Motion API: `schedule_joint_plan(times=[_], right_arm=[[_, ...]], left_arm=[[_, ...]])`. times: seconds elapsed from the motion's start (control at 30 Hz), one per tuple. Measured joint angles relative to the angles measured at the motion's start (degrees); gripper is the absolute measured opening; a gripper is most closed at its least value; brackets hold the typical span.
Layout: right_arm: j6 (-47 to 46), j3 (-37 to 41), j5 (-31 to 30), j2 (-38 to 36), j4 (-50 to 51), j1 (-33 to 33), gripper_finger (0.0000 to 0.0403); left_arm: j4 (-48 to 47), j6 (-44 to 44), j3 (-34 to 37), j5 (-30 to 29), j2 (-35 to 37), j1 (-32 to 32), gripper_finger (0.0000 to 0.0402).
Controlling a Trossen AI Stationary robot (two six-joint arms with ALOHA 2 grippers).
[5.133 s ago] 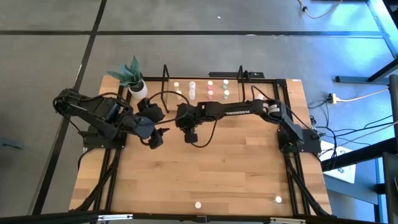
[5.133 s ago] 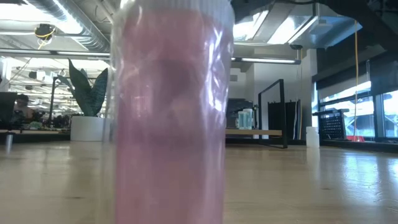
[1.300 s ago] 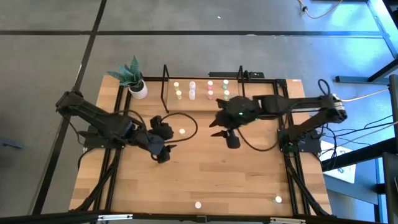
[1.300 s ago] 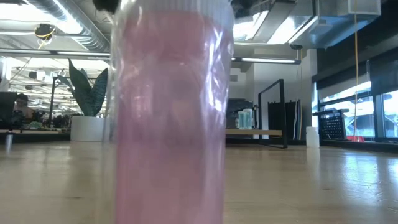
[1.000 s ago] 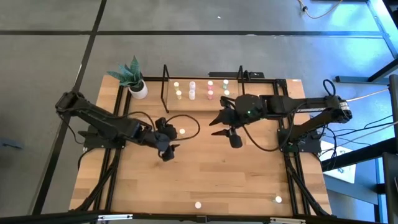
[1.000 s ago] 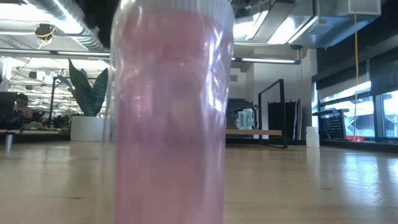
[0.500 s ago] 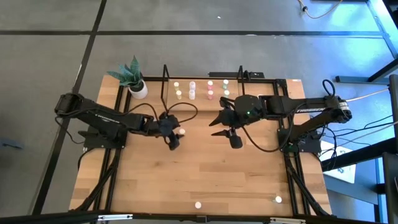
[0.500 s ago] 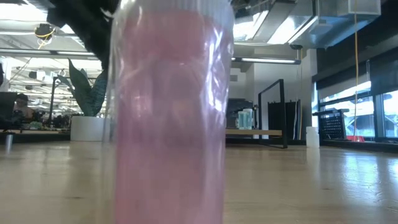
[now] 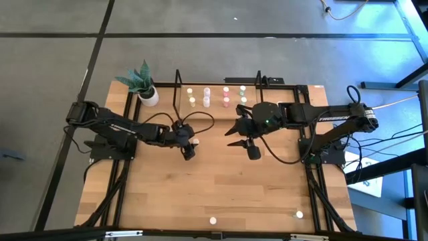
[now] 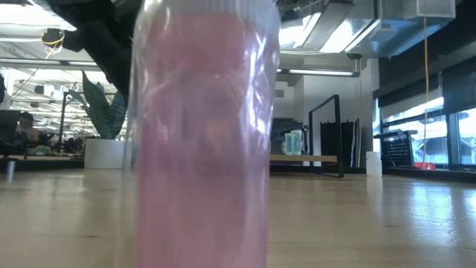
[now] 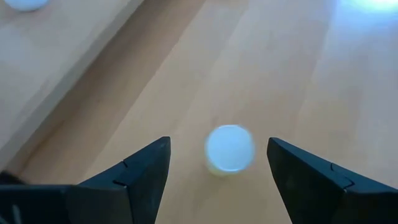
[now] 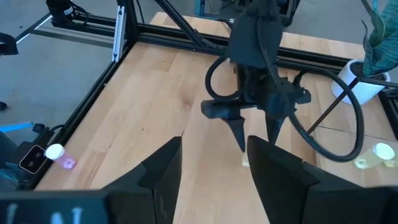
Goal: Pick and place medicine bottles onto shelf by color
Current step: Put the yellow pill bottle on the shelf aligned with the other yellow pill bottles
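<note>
Pale planked tabletop [image 11: 323,81] under open left pincer [image 11: 217,158] straddling round white-capped bottle [image 11: 229,149].

We see eight medicine bottles [image 9: 216,96] upright on shelf [image 9: 217,87]; one pale bottle [image 11: 229,149] upright on desk [image 9: 221,187], two near front edge.

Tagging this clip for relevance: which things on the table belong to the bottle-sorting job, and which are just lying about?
Part of the job:
- shelf with sorted bottles on it
- loose bottle between the open left pincer's fingers
- pink bottle at the near table edge
- right pincer, hovering empty, open

Just lying about:
- potted plant at the table's corner
</note>
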State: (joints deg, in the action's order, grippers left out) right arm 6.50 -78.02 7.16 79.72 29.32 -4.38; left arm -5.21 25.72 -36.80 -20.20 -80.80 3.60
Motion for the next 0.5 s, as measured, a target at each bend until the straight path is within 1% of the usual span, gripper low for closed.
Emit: schedule_joint_plan(times=[0.17, 0.33, 0.5], right_arm=[[0.0, 0.0, 0.0, 0.0, 0.0, 0.0, 0.0184], [-0.2, 0.0, 0.0, 0.0, 0.0, 0.0, 0.0184], [-0.3, 0.0, 0.0, 0.0, 0.1, 0.0, 0.0184]], left_arm=[[0.2, -1.4, 0.0, -0.9, -1.8, 0.0, 0.0262], [0.6, -0.8, 0.0, -0.9, -3.9, 0.1, 0.0262], [3.6, -0.8, 0.0, -0.2, -5.0, 0.0, 0.0262]])
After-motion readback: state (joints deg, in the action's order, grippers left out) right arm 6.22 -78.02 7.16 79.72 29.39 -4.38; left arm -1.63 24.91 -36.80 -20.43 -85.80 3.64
